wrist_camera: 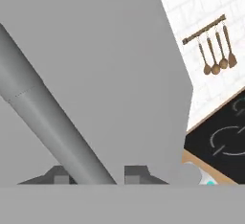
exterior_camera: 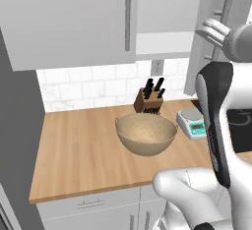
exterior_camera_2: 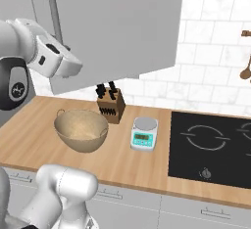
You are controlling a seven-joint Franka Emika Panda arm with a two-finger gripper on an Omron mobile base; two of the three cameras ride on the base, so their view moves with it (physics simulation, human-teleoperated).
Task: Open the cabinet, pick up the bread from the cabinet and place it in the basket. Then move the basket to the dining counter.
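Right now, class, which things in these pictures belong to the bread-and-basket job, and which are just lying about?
Part of the job:
cabinet, right door swung partly open
door handle, between the tool's fingertips
basket

Lying about:
knife block
kitchen scale
cooktop
hanging wooden spoons

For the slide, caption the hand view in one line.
Gripper straddling the cabinet door's bar handle, cooktop beyond.
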